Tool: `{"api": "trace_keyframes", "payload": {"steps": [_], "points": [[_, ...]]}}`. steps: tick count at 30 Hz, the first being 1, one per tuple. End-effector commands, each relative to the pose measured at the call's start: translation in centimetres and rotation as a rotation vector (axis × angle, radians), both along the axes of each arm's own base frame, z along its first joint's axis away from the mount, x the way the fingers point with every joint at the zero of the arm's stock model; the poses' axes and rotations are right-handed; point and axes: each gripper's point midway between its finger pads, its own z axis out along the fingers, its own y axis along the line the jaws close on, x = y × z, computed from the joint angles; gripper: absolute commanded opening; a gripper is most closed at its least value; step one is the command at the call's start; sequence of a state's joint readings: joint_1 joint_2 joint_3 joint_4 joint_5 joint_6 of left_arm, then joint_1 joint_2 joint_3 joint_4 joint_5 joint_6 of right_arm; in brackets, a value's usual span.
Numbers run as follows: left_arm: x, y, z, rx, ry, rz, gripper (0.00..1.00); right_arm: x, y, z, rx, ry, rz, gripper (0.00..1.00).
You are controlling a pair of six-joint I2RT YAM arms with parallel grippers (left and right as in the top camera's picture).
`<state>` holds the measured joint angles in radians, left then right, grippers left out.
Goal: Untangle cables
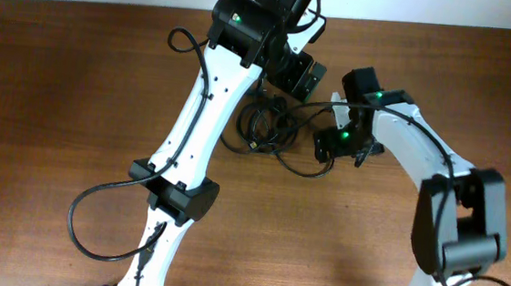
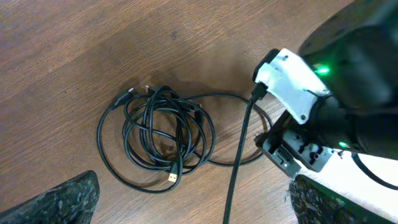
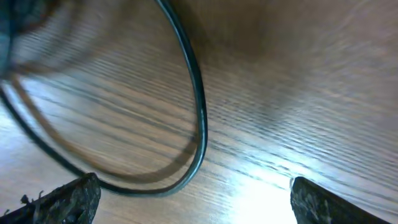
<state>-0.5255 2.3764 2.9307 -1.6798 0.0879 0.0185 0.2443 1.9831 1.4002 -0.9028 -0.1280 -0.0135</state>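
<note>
The cables are thin black cords in a tangled coil on the wooden table, with one wider loop trailing toward the right. In the left wrist view the coil lies flat and a gold USB plug shows at its near edge. My left gripper hovers above and behind the coil, open and empty. My right gripper is low over the table just right of the coil, open and empty. The wide loop lies just ahead of its fingers.
The wooden table spreads around the coil. My right arm's head shows in the left wrist view, close to the coil's right side. Thicker arm cables hang beside the left arm's base.
</note>
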Motion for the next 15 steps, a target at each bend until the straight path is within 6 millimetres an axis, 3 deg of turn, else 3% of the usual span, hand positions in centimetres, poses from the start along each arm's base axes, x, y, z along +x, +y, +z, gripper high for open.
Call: {"api": "trace_keyframes", "payload": {"steps": [1, 6, 13, 14, 15], "points": [[0.2, 1.1, 2.0, 0.016, -0.069, 0.03, 0.99, -0.7, 0.5, -1.3, 0.011, 0.053, -0.02, 0.97], [0.2, 1.1, 2.0, 0.016, -0.069, 0.03, 0.99, -1.3, 1.4, -2.5, 0.002, 0.085, -0.006, 0.97], [0.0, 1.2, 1.9, 0.022, -0.061, 0.03, 0.99, -2.7, 3.0, -6.5, -0.029, 0.161, 0.032, 0.97], [0.0, 1.3, 1.9, 0.024, -0.062, 0.031, 0.99, -2.9, 3.1, -6.8, -0.032, 0.169, 0.036, 0.94], [0.0, 1.3, 1.9, 0.024, -0.062, 0.032, 0.99, -3.0, 3.2, -7.2, -0.034, 0.175, 0.041, 0.79]]}}
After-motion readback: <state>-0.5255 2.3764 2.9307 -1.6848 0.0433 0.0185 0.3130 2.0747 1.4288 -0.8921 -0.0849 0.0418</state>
